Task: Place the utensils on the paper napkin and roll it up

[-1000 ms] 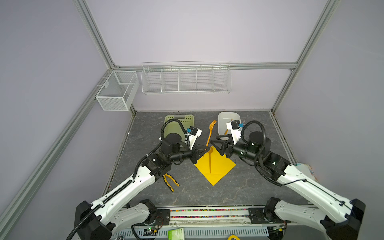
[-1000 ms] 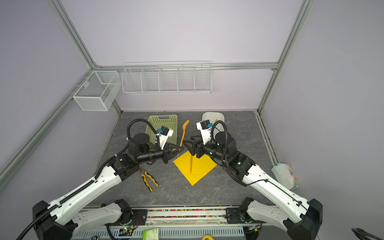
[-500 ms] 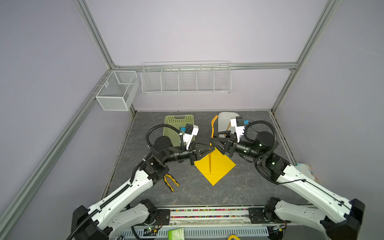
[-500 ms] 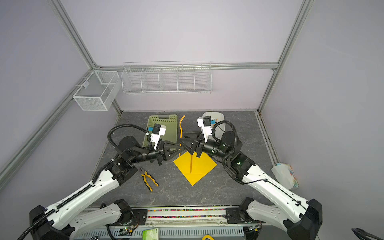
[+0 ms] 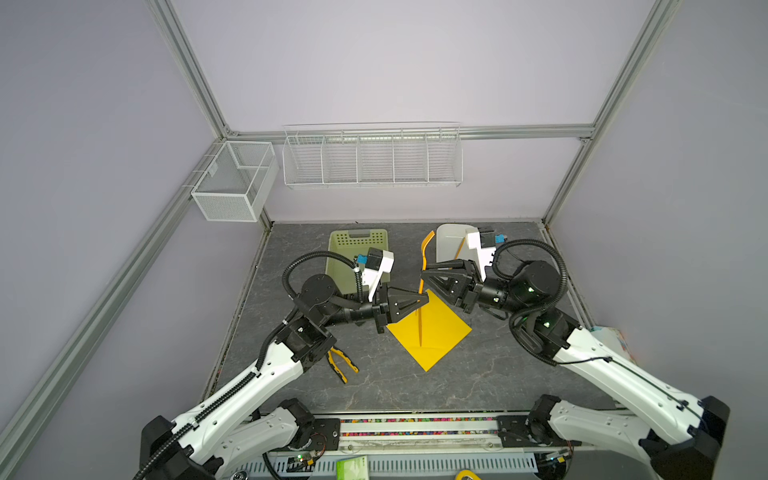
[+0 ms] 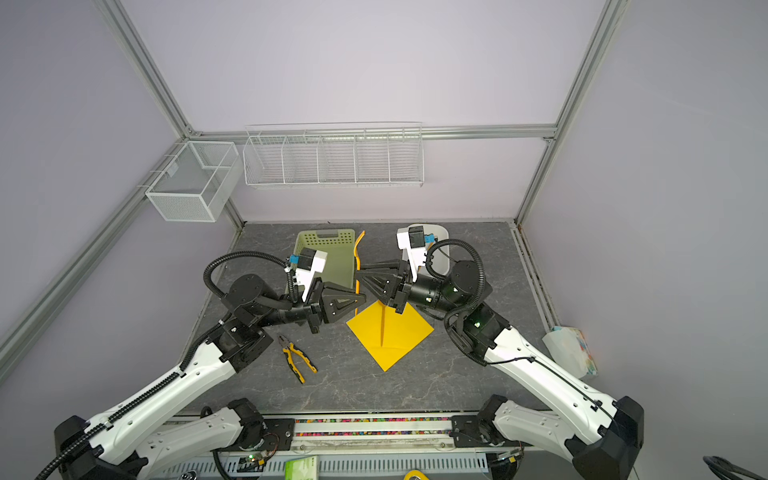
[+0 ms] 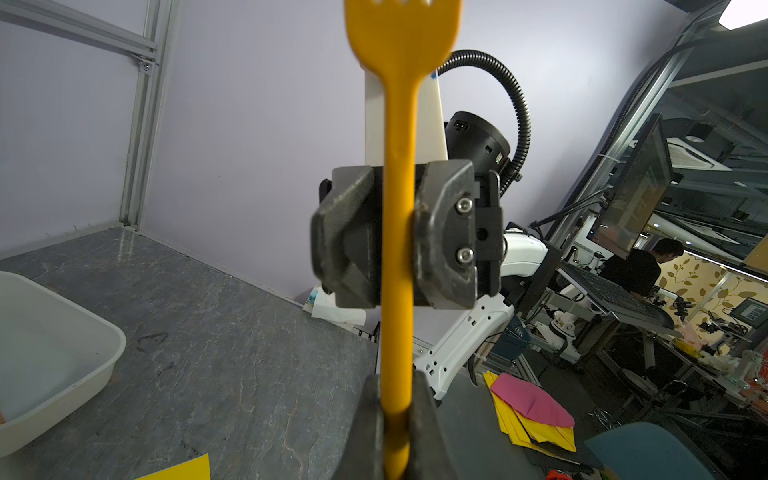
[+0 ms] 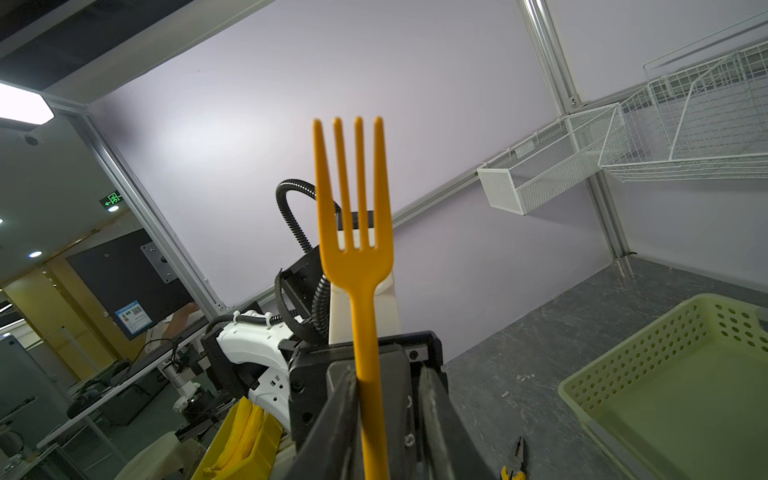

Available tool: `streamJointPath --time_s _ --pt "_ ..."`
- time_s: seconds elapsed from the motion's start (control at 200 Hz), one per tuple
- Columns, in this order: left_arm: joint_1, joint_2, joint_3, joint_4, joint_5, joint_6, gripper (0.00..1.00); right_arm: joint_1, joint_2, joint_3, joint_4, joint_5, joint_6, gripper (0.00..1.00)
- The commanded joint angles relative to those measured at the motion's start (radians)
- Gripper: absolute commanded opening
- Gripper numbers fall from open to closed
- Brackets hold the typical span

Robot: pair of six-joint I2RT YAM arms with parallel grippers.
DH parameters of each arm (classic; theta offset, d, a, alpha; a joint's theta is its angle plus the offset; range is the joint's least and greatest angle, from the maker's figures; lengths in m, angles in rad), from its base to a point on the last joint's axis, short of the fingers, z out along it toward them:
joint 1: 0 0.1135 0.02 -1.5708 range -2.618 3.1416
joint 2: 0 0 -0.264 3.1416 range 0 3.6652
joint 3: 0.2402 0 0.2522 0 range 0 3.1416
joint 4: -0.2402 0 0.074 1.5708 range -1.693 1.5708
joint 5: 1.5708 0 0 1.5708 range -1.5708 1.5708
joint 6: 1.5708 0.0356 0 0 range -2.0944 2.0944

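Orange plastic fork [image 7: 399, 124] stands upright above the desk [image 5: 374, 390], its handle end pinched in the left claw [image 5: 422, 300]. The right claw [image 7: 398, 232] sits narrow around the handle, a gap beside one jaw. The yellow paper napkin [image 5: 440, 332] lies flat below.

bright even light, edges seemingly warped

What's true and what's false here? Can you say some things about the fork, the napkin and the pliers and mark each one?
1. The left gripper is shut on the orange fork. True.
2. The fork lies flat on the yellow napkin. False: it is held upright, tines up; a second orange utensil lies on the napkin.
3. The napkin is rolled up. False: it lies spread flat.
4. The pliers lie on the table beside the napkin. True.
5. The right gripper is far from the fork. False: its jaws stand either side of the handle.
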Motion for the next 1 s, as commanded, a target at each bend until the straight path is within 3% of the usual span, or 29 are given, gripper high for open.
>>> streamJointPath --time_s 0.0,0.285,0.58,0.855,0.995 --pt "0.002 -0.015 0.004 0.017 0.018 -0.001 0.00 -0.006 0.000 0.025 0.044 -0.018 0.023 0.27" --pt "0.003 -0.008 0.005 -0.003 0.001 0.000 0.00 -0.004 0.008 0.031 0.026 -0.043 0.020 0.27" --pt "0.002 -0.018 0.010 -0.048 -0.024 0.013 0.00 -0.005 -0.016 0.021 -0.006 -0.021 -0.013 0.08" --pt "0.003 -0.055 0.033 -0.208 -0.154 0.076 0.41 -0.005 -0.046 0.052 -0.236 0.071 -0.100 0.07" --pt "0.026 -0.074 0.069 -0.355 -0.220 0.136 0.50 -0.003 -0.039 0.080 -0.393 0.141 -0.139 0.07"
